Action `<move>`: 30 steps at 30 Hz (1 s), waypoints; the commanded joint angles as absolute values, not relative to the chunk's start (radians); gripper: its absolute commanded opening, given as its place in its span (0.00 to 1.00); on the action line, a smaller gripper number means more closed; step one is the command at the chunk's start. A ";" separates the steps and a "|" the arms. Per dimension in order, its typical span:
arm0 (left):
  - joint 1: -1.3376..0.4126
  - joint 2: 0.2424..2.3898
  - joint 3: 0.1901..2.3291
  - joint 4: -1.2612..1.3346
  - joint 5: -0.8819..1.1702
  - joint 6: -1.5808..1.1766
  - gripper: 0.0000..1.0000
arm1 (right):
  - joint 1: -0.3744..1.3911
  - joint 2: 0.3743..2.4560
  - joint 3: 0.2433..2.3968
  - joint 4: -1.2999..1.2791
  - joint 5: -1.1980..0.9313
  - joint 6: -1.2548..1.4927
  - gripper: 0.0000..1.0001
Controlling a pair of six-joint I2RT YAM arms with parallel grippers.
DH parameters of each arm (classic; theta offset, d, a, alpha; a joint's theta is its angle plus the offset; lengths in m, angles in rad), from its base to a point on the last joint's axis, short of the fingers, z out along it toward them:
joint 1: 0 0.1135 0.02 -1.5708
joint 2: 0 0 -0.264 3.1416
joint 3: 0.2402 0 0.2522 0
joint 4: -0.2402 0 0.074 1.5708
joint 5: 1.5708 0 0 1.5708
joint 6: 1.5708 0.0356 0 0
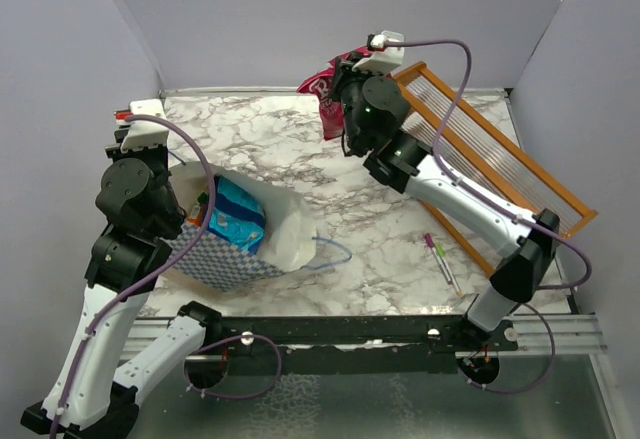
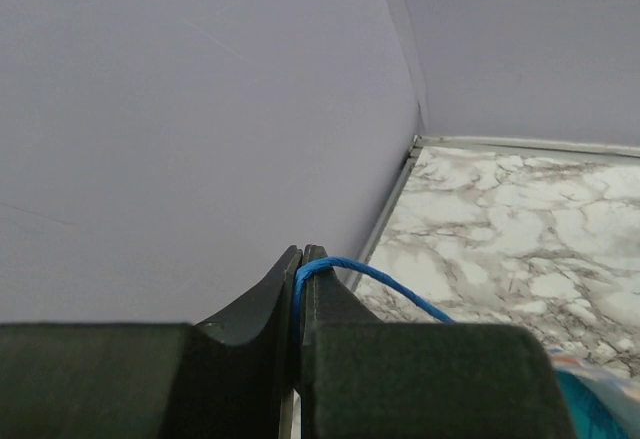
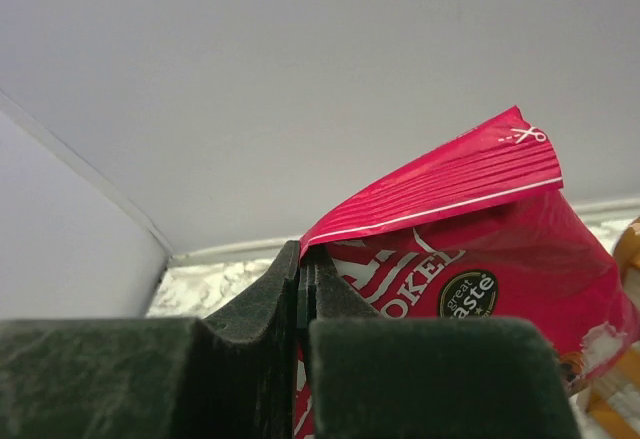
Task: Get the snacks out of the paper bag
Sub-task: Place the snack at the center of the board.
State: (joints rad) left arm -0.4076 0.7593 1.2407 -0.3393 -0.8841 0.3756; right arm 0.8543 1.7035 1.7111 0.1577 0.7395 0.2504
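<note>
The blue-and-white checkered paper bag [image 1: 240,262] lies tipped at the left of the marble table, cream mouth facing right, with a blue packet [image 1: 236,215] and a green-orange one [image 1: 201,205] inside. My left gripper [image 2: 299,257] is shut on the bag's blue cord handle [image 2: 385,281], by the bag's upper left edge; in the top view the arm hides it. My right gripper [image 3: 303,259] is shut on the edge of a pink-and-white snack packet [image 3: 480,249], held above the table's far middle [image 1: 330,84], next to the orange rack.
An orange wooden slatted rack [image 1: 500,149] lies tilted at the right. Two thin pens [image 1: 441,259] lie near the front right. The bag's other blue handle [image 1: 335,251] trails on the table. Grey walls close in the back and sides.
</note>
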 commanded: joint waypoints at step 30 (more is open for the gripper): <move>-0.446 0.562 1.205 -0.578 -0.123 0.036 0.00 | 0.594 2.044 1.580 -0.072 0.289 0.788 0.02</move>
State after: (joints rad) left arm -0.4412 0.5980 1.2320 -0.5896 -0.2394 0.0742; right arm 0.5873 2.1632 1.6718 -0.0643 0.2726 0.7574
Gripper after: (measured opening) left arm 0.028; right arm 0.016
